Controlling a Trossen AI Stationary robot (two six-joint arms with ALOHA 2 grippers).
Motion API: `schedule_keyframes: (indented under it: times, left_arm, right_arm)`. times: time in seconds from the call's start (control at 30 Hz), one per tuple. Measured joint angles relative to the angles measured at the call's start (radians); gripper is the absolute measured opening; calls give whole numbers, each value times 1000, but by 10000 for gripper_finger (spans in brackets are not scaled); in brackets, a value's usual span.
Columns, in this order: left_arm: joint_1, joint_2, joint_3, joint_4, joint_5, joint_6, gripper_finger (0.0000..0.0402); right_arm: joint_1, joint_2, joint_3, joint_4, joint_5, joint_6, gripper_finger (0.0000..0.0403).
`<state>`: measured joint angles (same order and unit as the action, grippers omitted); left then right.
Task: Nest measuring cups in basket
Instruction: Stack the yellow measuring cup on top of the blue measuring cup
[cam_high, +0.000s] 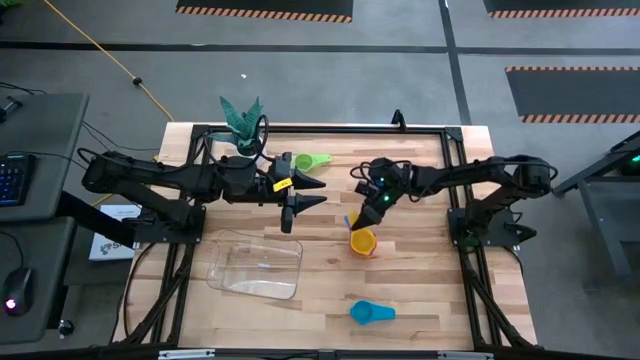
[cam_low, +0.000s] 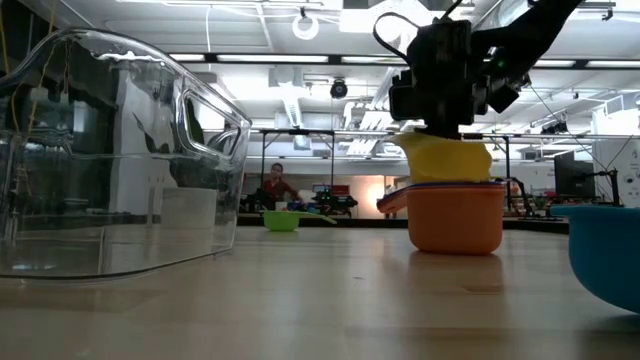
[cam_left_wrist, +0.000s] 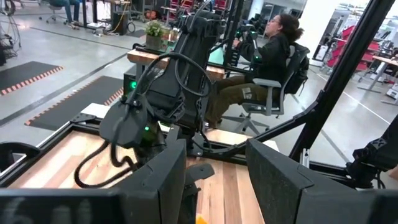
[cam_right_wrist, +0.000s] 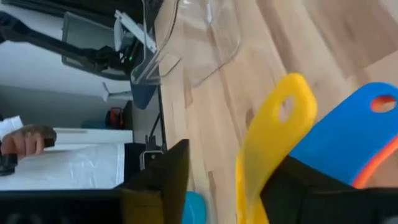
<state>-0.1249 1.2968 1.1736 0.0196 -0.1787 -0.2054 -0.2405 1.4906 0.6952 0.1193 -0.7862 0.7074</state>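
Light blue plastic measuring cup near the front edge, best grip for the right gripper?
Judging from above: pinch the light blue plastic measuring cup by its short flat handle, which points toward the table's right side. It lies apart from the clear plastic basket, so the right gripper could descend vertically, fingers straddling the handle.

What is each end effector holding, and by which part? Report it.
Right end effector holds nothing; its fingers are open around the yellow cup's handle. Left end effector holds nothing.

I count one clear basket (cam_high: 256, 266) on the surface (cam_high: 420, 290). Five measuring cups show: green (cam_high: 312, 160), light blue (cam_high: 371, 313), and a stack of orange (cam_low: 455, 216), dark blue (cam_right_wrist: 339, 140) and yellow (cam_low: 445, 157) (three nested). One potted plant (cam_high: 241, 122). My two claws.
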Motion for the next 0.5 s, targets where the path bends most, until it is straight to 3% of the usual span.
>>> schedule_keyframes:
  times: [0.13, 0.5]
  left_arm:
    - [0, 0, 0, 0, -4, 0, 157]
    - [0, 0, 0, 0, -19, 0, 156]
  right_arm:
    - [-37, 0, 26, -51, -31, -10, 195]
    - [-100, -27, 116, -343, -2, -185, 200]
